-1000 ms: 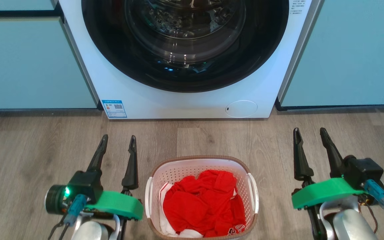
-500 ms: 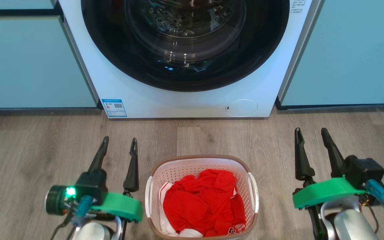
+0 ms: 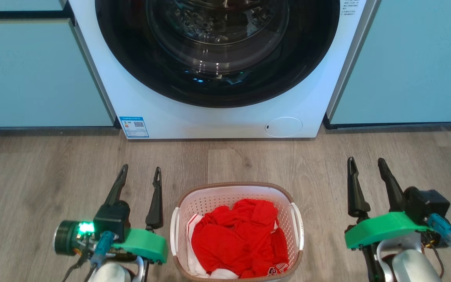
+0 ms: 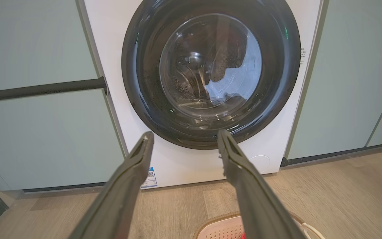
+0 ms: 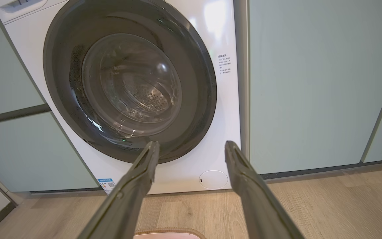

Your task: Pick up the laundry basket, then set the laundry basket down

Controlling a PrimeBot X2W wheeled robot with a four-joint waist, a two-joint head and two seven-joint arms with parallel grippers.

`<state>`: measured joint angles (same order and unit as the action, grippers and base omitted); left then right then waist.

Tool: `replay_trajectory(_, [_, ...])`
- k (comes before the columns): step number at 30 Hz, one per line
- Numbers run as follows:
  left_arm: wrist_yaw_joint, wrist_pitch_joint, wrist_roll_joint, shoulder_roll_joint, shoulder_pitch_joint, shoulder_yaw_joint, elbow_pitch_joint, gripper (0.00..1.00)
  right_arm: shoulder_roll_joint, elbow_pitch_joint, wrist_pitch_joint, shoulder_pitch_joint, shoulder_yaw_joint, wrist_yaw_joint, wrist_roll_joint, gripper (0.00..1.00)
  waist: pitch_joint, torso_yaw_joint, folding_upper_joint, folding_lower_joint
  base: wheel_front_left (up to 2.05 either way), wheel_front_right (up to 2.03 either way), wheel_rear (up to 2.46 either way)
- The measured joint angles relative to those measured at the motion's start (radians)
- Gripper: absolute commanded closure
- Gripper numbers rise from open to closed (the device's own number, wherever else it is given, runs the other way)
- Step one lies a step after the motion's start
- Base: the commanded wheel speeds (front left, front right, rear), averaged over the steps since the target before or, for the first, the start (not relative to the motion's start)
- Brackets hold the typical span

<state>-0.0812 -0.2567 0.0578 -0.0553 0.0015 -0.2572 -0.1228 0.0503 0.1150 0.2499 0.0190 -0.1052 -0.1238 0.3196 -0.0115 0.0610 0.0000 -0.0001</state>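
Head view: we see the laundry basket [image 3: 209, 201] upright on the wood floor [image 3: 249, 156], near centre, well apart from the washing machine [image 3: 209, 121] on the far side. It is full of red clothes [image 3: 237, 239], with a bit of white cloth [image 3: 196, 266] under them at the left. The left claw [image 3: 141, 168] is just left of the basket, fingers spread with nothing between them. Its inner finger is near the left handle [image 3: 174, 231] but not gripping it. The right claw [image 3: 366, 159] is out to the right, clear of the basket, also spread and empty. Both claws point toward the far side. The machine's door [image 3: 217, 51] is shut. We have pale blue-green cabinets [image 3: 33, 74] on both sides of the machine.

Left wrist view: the left claw [image 4: 186, 133] is spread and empty, its tips lining up with the lower edge of the door [image 4: 210, 73]. The far rim of the laundry basket [image 4: 217, 220] shows at the bottom edge, partly behind one finger.

Right wrist view: the right claw [image 5: 191, 143] is spread and empty. The round cover [image 5: 213, 179] low on the machine front shows between its fingers. A sliver of the laundry basket [image 5: 167, 231] rim sits at the bottom edge.
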Motion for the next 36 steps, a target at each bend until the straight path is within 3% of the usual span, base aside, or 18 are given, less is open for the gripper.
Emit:
replay_trajectory(14, [0.01, 0.0, 0.087, 0.0, 0.0, 0.002, -0.012, 0.0, 0.0, 0.023, 0.0, 0.0, 0.0, 0.0, 0.0, 0.0, 0.003, -0.008, 0.0, 0.0001, 0.0, 0.0, 0.0])
replay_trajectory(15, [0.01, 0.0, 0.087, -0.001, 0.001, 0.002, -0.023, 1.0, 0.0, 0.034, -0.002, -0.001, 0.0, 0.0, 0.0, 1.0, 0.004, -0.008, 0.0, 0.0001, 0.0, 0.0, 0.0])
replay_trajectory(20, [0.01, 0.003, 0.099, -0.002, 0.057, 0.001, -0.092, 1.0, -0.001, 0.105, -0.007, -0.048, -0.002, 0.0, 0.008, 1.0, 0.005, -0.009, 0.0, 0.0001, 0.0, 0.0, 0.0])
replay_trajectory(36, [0.031, 0.037, 0.285, -0.004, 0.058, 0.014, -0.094, 1.0, -0.001, 0.111, -0.037, -0.048, 0.009, 0.0, 0.172, 1.0, 0.006, -0.015, 0.0, 0.0001, 0.0, 0.0, 0.0])
